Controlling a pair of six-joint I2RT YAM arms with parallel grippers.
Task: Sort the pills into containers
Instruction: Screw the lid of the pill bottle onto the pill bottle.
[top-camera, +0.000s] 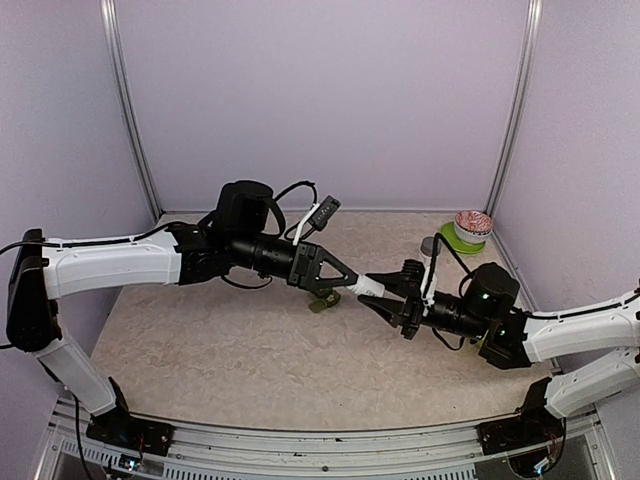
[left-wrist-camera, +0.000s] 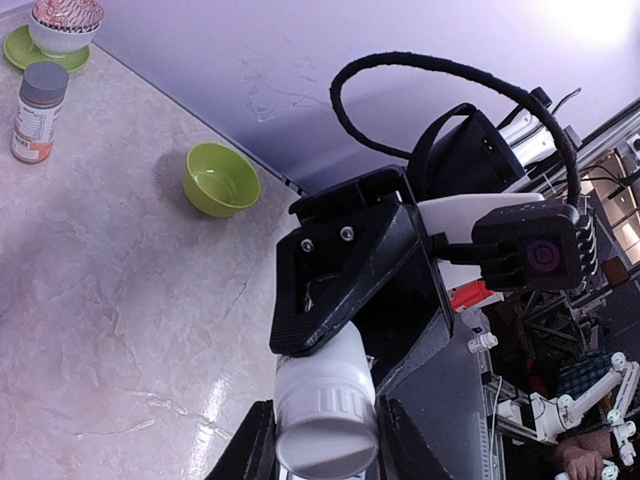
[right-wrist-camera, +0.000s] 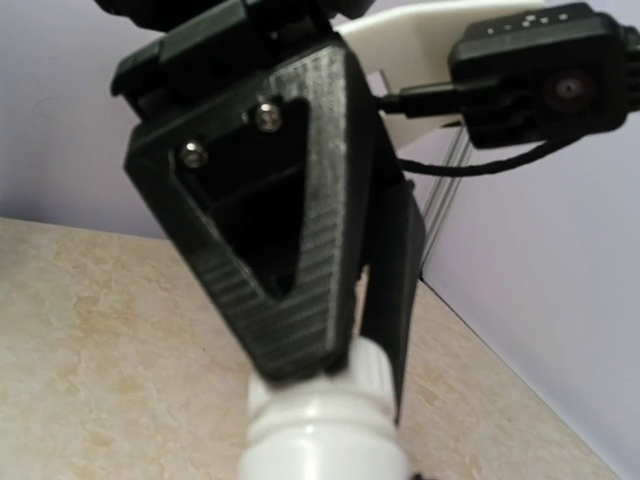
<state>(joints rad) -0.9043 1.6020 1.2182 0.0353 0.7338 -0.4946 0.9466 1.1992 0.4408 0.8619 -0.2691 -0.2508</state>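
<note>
The left claw (top-camera: 354, 280) and the right claw (top-camera: 374, 294) are each clamped tight on one end of the white pill bottle (top-camera: 367, 282), up in the air over the middle of the table (top-camera: 220, 350). To open it well, I think one claw should hold steady while the other turns slowly, with the bottle level so no pills spill. The table is tan and smooth like stone. Purple walls (top-camera: 320, 100) stand around it.

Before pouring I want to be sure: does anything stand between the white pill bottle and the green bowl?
Nothing visible does. The left gripper and right gripper clamp the white pill bottle in the air; only table shows between it and the green bowl.
</note>
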